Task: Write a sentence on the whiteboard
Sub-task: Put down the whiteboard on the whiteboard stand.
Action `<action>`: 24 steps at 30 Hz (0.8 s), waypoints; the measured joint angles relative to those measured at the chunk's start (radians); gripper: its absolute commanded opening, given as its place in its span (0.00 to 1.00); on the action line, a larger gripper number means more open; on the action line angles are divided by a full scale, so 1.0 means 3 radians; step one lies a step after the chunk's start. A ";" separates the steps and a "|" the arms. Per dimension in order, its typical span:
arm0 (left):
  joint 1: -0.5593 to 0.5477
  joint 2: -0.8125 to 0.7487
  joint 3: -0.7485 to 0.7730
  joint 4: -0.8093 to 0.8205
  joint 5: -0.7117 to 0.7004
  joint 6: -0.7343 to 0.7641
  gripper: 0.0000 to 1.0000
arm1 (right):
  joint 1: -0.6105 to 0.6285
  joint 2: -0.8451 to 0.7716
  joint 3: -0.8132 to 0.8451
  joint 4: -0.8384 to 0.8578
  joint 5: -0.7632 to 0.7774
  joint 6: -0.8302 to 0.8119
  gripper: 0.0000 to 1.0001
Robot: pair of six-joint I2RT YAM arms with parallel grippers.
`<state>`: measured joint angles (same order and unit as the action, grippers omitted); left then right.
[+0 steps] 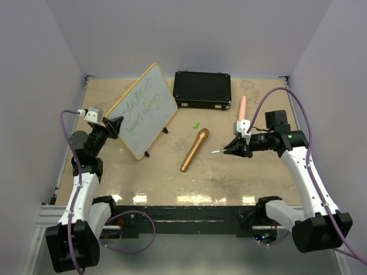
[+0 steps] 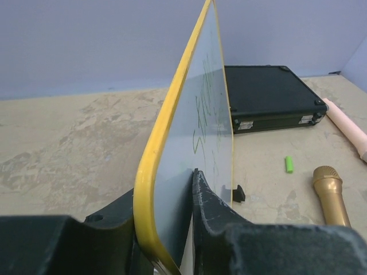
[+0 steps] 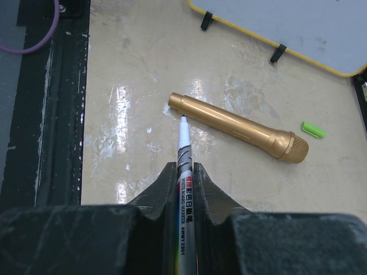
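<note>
The whiteboard [image 1: 144,112], white with a yellow rim, stands tilted on small black feet at the left. Green lettering [image 1: 139,106] in two lines runs across it. My left gripper [image 1: 113,126] is shut on its near left edge; in the left wrist view the yellow rim [image 2: 166,137] sits between my fingers [image 2: 215,212]. My right gripper [image 1: 234,146] is shut on a white marker [image 3: 184,150], uncapped tip pointing left, above the table right of the board. The board's corner also shows in the right wrist view [image 3: 298,28].
A black case [image 1: 202,89] lies at the back centre. A gold microphone [image 1: 195,149] lies in the middle, a small green cap [image 1: 196,124] beside it. A pink cylinder [image 1: 242,107] lies at the right. Walls enclose the table.
</note>
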<state>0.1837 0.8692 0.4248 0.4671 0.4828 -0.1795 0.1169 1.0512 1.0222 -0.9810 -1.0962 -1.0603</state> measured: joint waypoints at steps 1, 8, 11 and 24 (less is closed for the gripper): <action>0.0000 0.0000 -0.0005 0.0001 -0.0020 0.0008 0.25 | -0.0001 0.0000 0.0000 -0.0001 -0.0001 -0.0003 0.00; 0.0000 -0.0018 -0.0028 -0.0018 -0.0137 0.0028 0.33 | -0.0001 0.0001 0.0000 -0.0031 -0.0005 -0.0062 0.00; 0.0004 -0.0039 -0.0048 -0.0050 -0.0267 0.0153 0.38 | -0.0001 0.0001 0.0000 -0.0039 -0.0018 -0.0075 0.00; 0.0039 -0.0046 -0.0102 -0.0144 -0.0715 0.0313 0.45 | -0.0001 0.0001 0.0000 -0.0074 -0.0064 -0.0086 0.00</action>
<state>0.1955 0.8555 0.3943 0.4240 0.2684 -0.0856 0.1165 1.0515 1.0222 -1.0031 -1.1152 -1.0863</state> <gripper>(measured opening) 0.480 0.131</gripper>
